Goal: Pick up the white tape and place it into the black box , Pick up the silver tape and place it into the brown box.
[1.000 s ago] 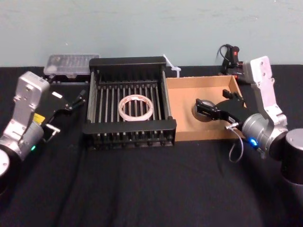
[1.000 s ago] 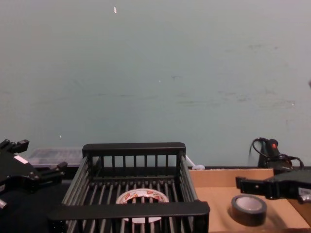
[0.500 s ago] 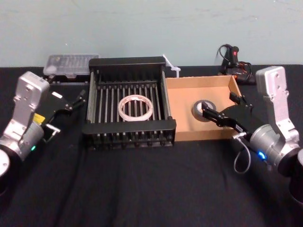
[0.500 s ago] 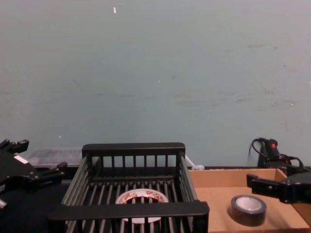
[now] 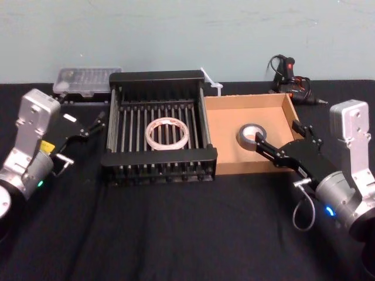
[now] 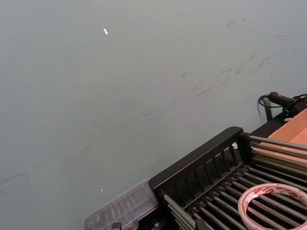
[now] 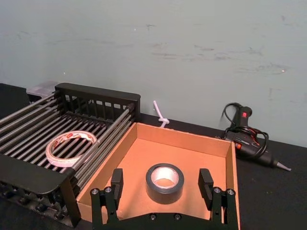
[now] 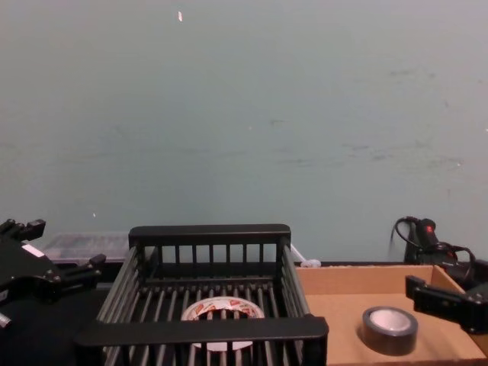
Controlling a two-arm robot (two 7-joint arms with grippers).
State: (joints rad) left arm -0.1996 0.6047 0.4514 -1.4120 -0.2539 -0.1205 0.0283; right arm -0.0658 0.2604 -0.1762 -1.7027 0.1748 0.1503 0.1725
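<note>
two tapes, two boxes, each tape lying in its own box. nearest: right gripper (image 7: pixel 165 188), jaws spread wide and empty, at the near right corner of the brown box (image 5: pixel 221 120), fingertips over the box's near wall, pointing at the silver tape (image 5: pixel 251 136) but apart from it. silver tape lies flat on the cardboard floor, right of centre, nothing touching it. left gripper (image 5: pixel 96 122) out left on the black cloth, beside the black box (image 5: pixel 158 77) and clear of it; its fingers are wide open and empty. white tape (image 5: pixel 167 132) flat on the slats, about mid-crate, red print on the inner ring. farther back: clear plastic case (image 5: pixel 87 78) behind the left arm, glue gun (image 7: pixel 248 138) behind the brown box, then the pale wall. judgement: both placements look done; what remains, if anything, is drawing the right arm back from the box.
</note>
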